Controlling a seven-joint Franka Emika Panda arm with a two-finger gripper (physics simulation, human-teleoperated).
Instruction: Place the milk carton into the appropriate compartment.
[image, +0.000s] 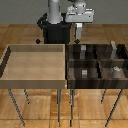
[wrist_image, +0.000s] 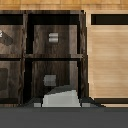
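The milk carton (wrist_image: 60, 96) shows as a pale white-and-grey box close to the camera in the wrist view, held between the fingers. My gripper (image: 77, 36) hangs high above the far edge of the dark compartment bin (image: 68, 70), near its corner beside the tray, and is shut on the carton. I can make the carton out in the exterior view. In the wrist view the carton is above the edge of a compartment that holds a duller grey block (wrist_image: 49, 80).
The bin's compartments hold dull grey blocks (image: 84, 72) (image: 113, 48) and a pale small object (image: 116, 70). Another grey block (wrist_image: 53, 36) lies one compartment over. A light wooden tray (image: 10, 65) stands on the exterior view's left. Both rest on thin legs.
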